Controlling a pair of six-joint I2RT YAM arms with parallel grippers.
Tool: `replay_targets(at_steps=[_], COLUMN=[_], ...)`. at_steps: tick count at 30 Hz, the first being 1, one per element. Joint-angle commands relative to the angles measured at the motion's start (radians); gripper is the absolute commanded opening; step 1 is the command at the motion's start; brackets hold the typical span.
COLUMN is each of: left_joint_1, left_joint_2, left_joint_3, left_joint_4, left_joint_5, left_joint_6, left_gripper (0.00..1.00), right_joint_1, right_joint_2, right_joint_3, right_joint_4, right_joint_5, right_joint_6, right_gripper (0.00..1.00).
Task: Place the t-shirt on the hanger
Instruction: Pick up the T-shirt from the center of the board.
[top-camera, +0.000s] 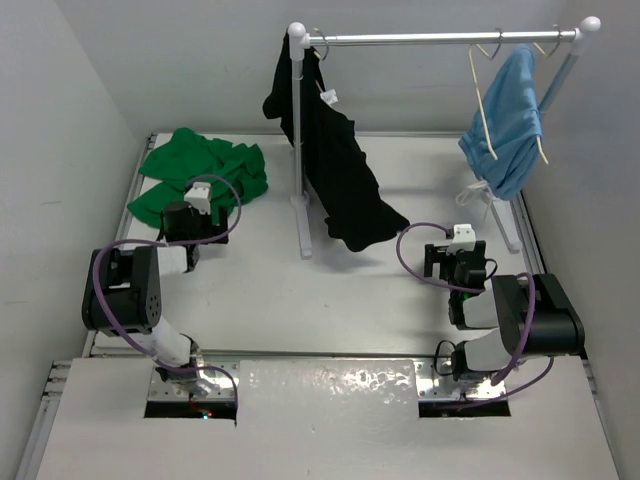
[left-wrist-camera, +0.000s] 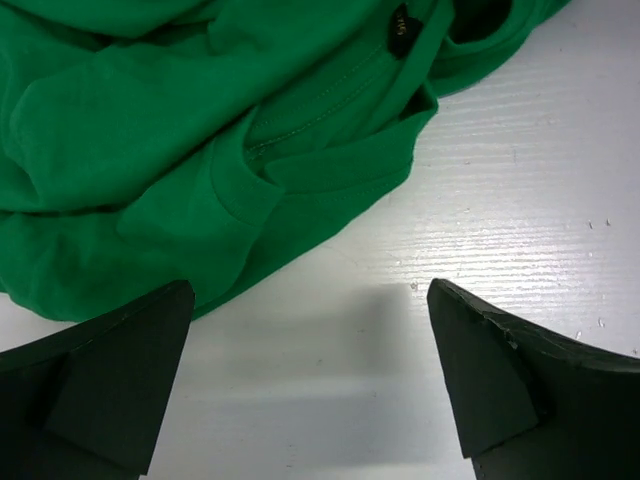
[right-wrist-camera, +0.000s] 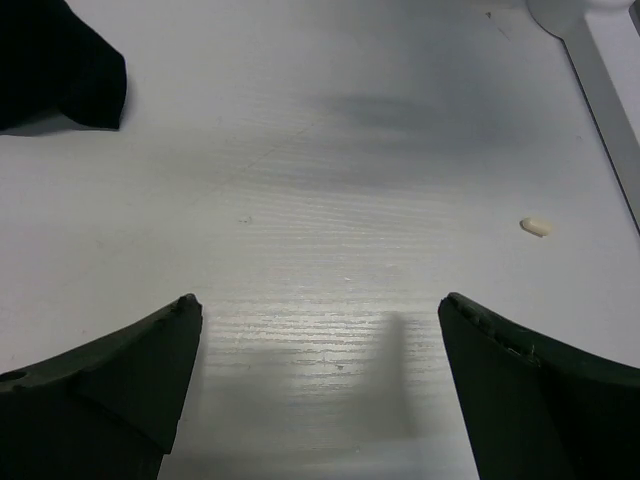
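Overhead rear view; wrists apparently near table (top-camera: 260, 290).

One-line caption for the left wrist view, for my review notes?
Open left gripper poised at the edge of the crumpled green t-shirt lying on the white table.

Black arms (top-camera: 125, 290), wedge-shaped fingers (left-wrist-camera: 110, 370) — looping purple cables (top-camera: 399, 250).

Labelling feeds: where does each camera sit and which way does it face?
Top external: above and behind the robot, facing down at table, rack, t-shirt; left arm and right arm show.
Left wrist: on left arm, facing down at t-shirt; open left end effector shows.
Right wrist: on right arm, facing down at table, black garment; open right end effector shows.
Shared: t-shirt in top and left wrist; black garment in top and right.
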Motion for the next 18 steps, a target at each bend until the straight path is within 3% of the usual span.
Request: replay_targets(at_steps=[1, 10, 14, 16, 18], left_joint_1=[0.023, 0.051, 0.048, 0.048, 0.048], left_joint_2=[0.001, -0.065, -0.074, -0.038, 0.102], left_joint_3=[0.047, 0.076, 0.200, 0.302, 0.481], left_joint_4=[0.004, -0.055, -0.171, -0.271, -0.526], left_joint_5=[0.015, 0.139, 0.010, 0.015, 0.127], left_joint_6=[-0.036, 0.007, 0.126, 0.224, 0.335], left_gripper=[1.00, 1.00, 0.99, 1.00, 1.00], right_joint_1=[0.003, 0.003, 0.003, 0.003, 0.003], right_joint_2=[0.000, 0.000, 0.000, 0.000, 0.000], right_joint_3=[0.011, 0.009, 0.009, 0.011, 0.011], right_joint_4=[0.051, 0.054, 0.054, 0.054, 0.054], right_joint_5=[-0.002, -0.003, -0.003, -0.003, -0.003], right_joint_6=[0.001, 0.001, 0.000, 0.001, 0.001], right_gripper=[0.99, 0.99, 0.99, 0.99, 0.99])
